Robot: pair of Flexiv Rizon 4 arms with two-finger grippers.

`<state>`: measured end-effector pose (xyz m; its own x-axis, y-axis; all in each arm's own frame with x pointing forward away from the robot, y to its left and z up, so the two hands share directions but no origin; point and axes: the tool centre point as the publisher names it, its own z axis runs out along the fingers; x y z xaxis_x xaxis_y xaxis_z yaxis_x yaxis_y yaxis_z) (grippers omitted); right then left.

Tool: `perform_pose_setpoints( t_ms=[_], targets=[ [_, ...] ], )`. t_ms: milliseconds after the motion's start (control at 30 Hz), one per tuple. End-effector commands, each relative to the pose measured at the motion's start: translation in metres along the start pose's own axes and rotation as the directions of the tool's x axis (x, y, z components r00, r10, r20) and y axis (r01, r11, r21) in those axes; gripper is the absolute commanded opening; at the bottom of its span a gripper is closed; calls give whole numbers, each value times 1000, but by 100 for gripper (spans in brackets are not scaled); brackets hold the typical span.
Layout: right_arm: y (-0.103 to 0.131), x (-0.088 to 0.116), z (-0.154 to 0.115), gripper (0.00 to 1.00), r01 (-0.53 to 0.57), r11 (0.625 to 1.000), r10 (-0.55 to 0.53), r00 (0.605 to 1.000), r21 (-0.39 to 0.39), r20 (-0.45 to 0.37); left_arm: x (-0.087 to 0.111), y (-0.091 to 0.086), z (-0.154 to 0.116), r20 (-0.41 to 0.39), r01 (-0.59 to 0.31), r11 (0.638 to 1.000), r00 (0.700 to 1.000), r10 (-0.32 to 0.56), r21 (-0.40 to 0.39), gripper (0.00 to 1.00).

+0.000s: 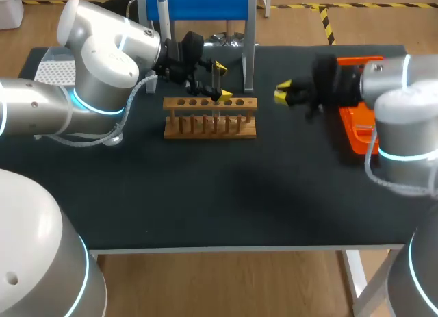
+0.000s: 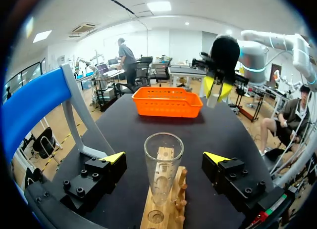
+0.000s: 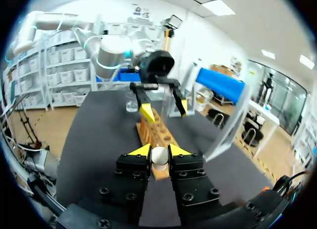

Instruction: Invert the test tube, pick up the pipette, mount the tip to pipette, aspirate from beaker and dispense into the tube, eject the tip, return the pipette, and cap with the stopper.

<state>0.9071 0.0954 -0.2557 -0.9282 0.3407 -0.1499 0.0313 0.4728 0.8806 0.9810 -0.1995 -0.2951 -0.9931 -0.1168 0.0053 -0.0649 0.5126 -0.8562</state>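
Note:
A clear test tube (image 2: 163, 164) stands upright, mouth up, in the wooden rack (image 1: 210, 116) (image 2: 168, 199). My left gripper (image 1: 221, 81) (image 2: 165, 158) is open, one yellow-tipped finger on each side of the tube, neither touching it. My right gripper (image 1: 282, 93) (image 3: 159, 152) hovers to the right of the rack, shut on a small white stopper (image 3: 159, 156). The left wrist view shows that right gripper (image 2: 216, 90) above the far table with the stopper (image 2: 213, 99) in its tips. From the right wrist, the left gripper (image 3: 162, 103) stands over the rack (image 3: 156, 135).
A blue-topped pipette stand (image 1: 198, 5) (image 3: 220, 83) is behind the rack, with a pipette (image 1: 162, 2) hanging on it. A glass beaker (image 3: 131, 103) sits near the stand. An orange basket (image 1: 356, 129) (image 2: 167, 101) lies at the table's right side.

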Motion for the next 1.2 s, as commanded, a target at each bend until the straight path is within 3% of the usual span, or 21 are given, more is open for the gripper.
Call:
perform_pose_setpoints(
  t_ms=[33, 500, 1200],
  targets=[
    [25, -9, 5, 0, 24, 997, -6, 976, 80, -216, -1, -1, 0, -4, 1, 1000, 1000, -1, -3, 100],
    [65, -26, 37, 0, 54, 994, -17, 942, 99, -336, -1, -1, 0, -4, 1, 1000, 1000, -1, -3, 100],
    [98, -21, 71, 0, 82, 990, -26, 910, 118, -413, -1, -1, 0, -4, 1, 1000, 1000, -1, -3, 100]
  ],
)
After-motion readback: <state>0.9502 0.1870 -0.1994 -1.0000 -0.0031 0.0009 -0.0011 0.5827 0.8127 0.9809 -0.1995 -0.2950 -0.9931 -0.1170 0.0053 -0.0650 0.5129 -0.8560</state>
